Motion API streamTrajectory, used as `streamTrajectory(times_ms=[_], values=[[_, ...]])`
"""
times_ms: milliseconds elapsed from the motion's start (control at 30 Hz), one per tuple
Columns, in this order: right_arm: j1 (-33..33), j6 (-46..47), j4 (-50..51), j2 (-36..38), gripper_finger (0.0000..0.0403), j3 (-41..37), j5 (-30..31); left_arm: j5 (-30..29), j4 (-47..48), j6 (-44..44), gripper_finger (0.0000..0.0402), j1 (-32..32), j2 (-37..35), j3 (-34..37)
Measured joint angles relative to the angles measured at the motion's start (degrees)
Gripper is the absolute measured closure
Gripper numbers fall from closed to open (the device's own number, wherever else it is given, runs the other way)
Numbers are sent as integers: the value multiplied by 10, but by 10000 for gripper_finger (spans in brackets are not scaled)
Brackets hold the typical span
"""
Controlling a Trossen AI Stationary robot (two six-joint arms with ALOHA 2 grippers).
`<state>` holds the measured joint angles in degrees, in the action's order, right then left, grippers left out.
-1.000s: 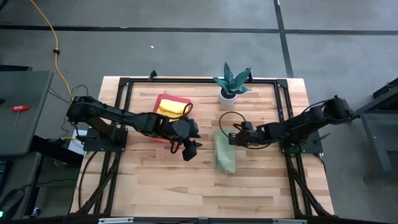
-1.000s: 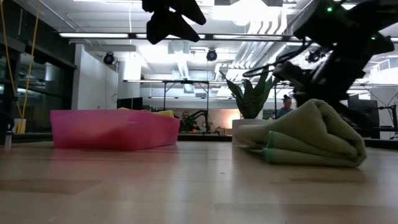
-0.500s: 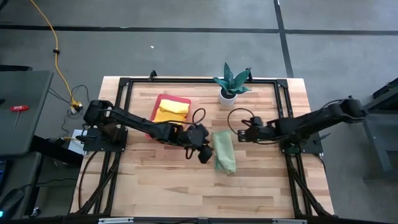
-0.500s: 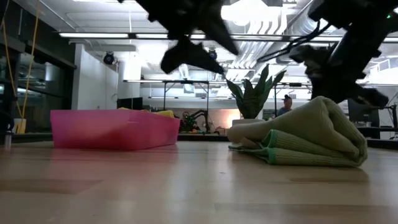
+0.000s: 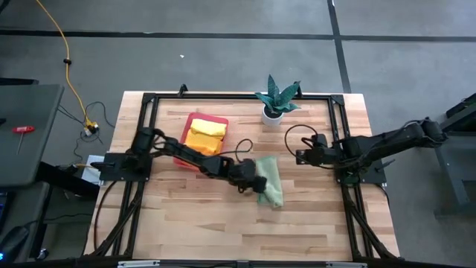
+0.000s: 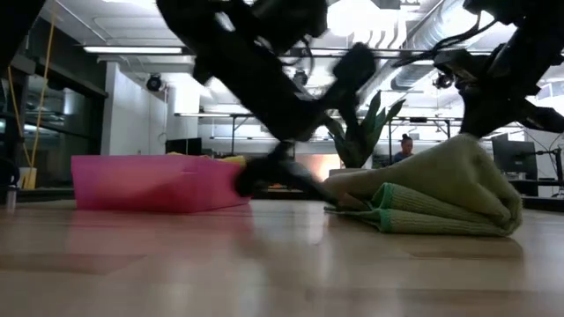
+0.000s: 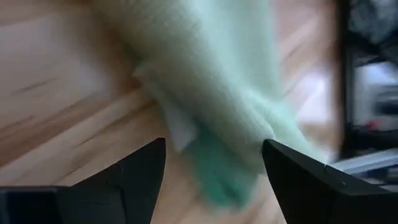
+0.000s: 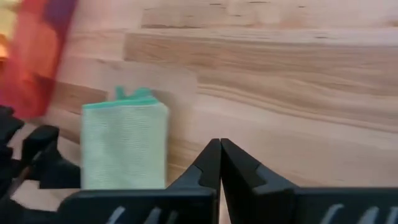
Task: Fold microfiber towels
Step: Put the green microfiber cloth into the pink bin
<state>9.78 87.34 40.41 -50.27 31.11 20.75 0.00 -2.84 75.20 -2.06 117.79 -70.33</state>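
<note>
High: we are seeing green towel (image 5: 269, 181) folded mid-table; left gripper (image 5: 256, 183) at its edge. Left wrist: jaws gaping around towel (image 7: 217, 99), nothing gripped. Right wrist: right gripper (image 8: 220, 163) shut, empty, standing off. We are judging it soft, light; pinch hem.

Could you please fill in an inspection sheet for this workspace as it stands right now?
Surface: wooden table in a black frame, bare along the front.
Job's things: pale green towel folded, mid-table; yellow towel in the pink tray behind it to the left.
Clutter: potted plant at the back edge.
Grippers: left tool open, low at the green towel's left edge, its fingers either side of the towel's end; right tool shut, above the table right of the towel.
Cables: black loops on both arms; yellow cable on the floor.
Surroundings: grey floor; a person far off in the low view.
</note>
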Motion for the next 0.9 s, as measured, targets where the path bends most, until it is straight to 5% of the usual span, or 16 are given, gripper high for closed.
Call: streamTrajectory(times_ms=[333, 567, 900], values=[[1, -8, 5, -11, 403, -1, -14, -31, -15, 51, 149, 19, 28, -23], [4, -23, -3, -15, 403, -1, -29, -31, -111, 52, 149, 22, 28, -24], [4, -19, -16, -30, 403, -1, -33, -18, -46, 57, 149, 29, 28, -23]])
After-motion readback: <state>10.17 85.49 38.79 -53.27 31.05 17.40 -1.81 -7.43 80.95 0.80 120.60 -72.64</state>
